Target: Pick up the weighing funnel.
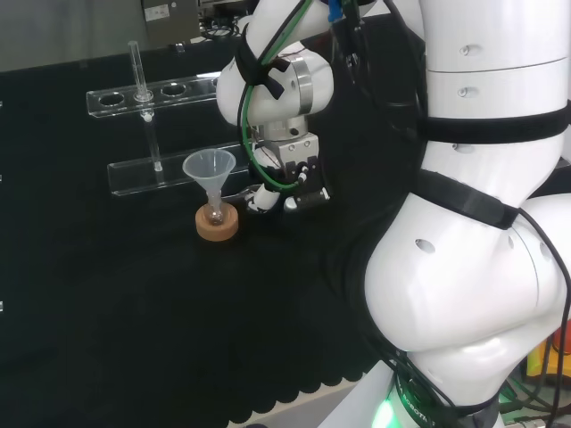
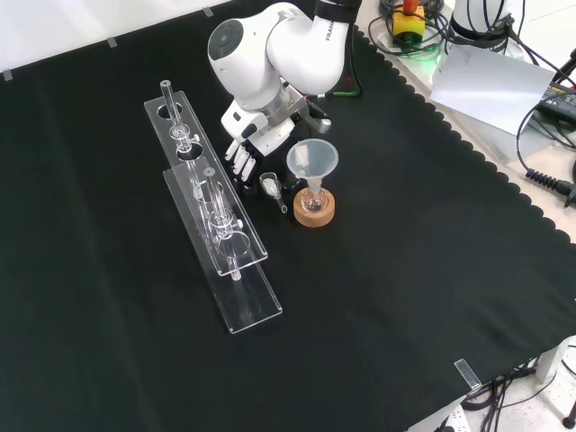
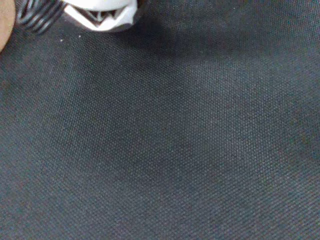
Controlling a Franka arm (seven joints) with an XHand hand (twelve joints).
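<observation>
Hand (image 2: 241,160) held fingers straight, unclosed, beside weighing funnel (image 2: 270,185) mid-bench (funnel (image 2: 312,160) adjacent); a closing sweep likely risked toppling that funnel.

A black woven tabletop cloth (image 2: 405,270) fills the front view, with a tan cork ring (image 2: 314,213) and translucent whitish funnel (image 2: 312,158) at centre, colourless clear racks (image 2: 225,261) left of centre, and the white arm (image 2: 270,45) with its black-and-white hand (image 2: 241,160) at the top.
</observation>
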